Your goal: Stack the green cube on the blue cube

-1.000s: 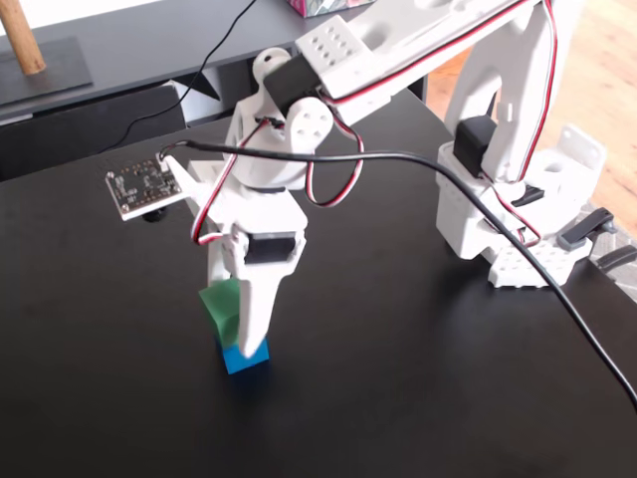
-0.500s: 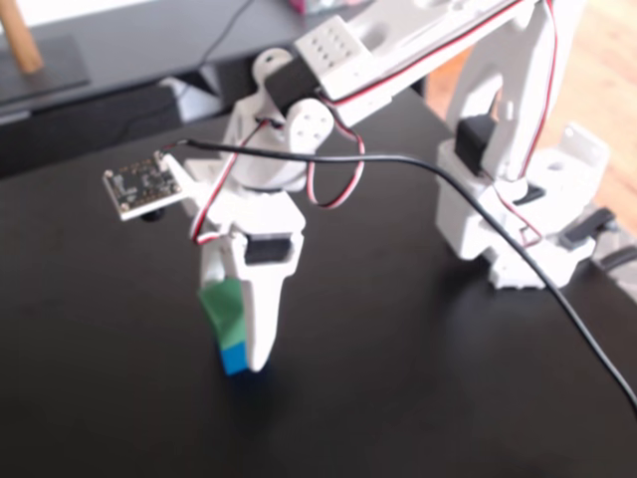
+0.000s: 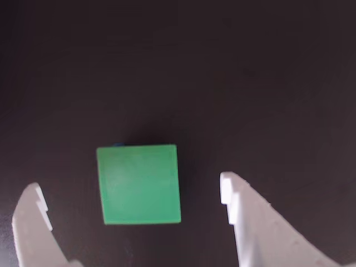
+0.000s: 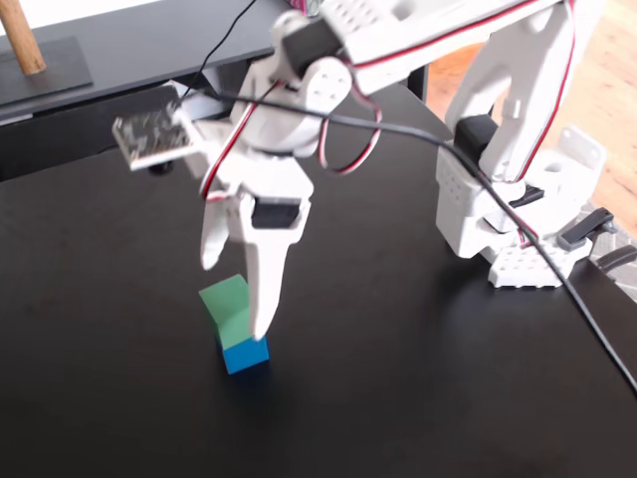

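Note:
The green cube [image 4: 221, 299] rests on top of the blue cube [image 4: 245, 355] on the black table [image 4: 398, 398], slightly offset toward the left in the fixed view. My gripper [image 4: 234, 297] hangs open just above the stack, one finger lifted to the left and the long finger [image 4: 261, 299] reaching down beside the cubes. In the wrist view the green cube [image 3: 139, 183] shows its top face between the two white fingertips [image 3: 236, 194], with dark gaps on both sides. My gripper [image 3: 129, 186] touches nothing there. The blue cube is almost fully hidden under the green one in that view.
The arm's white base [image 4: 518, 199] stands at the right of the table, and a black cable [image 4: 567, 299] trails from it toward the right front edge. A wooden post [image 4: 22, 40] on a dark stand is at the back left.
My gripper has opened and risen a little. The green cube is released and stays on the blue cube.

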You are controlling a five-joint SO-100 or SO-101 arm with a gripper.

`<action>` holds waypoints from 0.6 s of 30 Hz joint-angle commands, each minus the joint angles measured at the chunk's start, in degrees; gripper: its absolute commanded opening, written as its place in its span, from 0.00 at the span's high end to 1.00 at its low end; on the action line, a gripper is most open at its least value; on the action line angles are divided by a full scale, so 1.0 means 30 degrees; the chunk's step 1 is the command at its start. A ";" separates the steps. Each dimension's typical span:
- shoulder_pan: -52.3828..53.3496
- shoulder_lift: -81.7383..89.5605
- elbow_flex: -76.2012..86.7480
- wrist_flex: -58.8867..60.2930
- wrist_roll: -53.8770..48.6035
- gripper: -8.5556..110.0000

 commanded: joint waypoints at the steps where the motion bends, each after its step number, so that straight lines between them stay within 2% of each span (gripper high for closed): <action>1: 0.0146 0.3105 -0.1699 0.1201 -0.0059 0.61; 4: 0.0176 0.4687 -0.1729 0.2139 -0.0293 0.65; 8: -0.0088 0.7324 -0.1172 0.2637 0.0645 0.83; 14: -0.1201 1.1279 0.0352 0.3955 0.0703 0.93; 18: -0.1904 1.3828 0.1787 0.4395 0.1025 0.93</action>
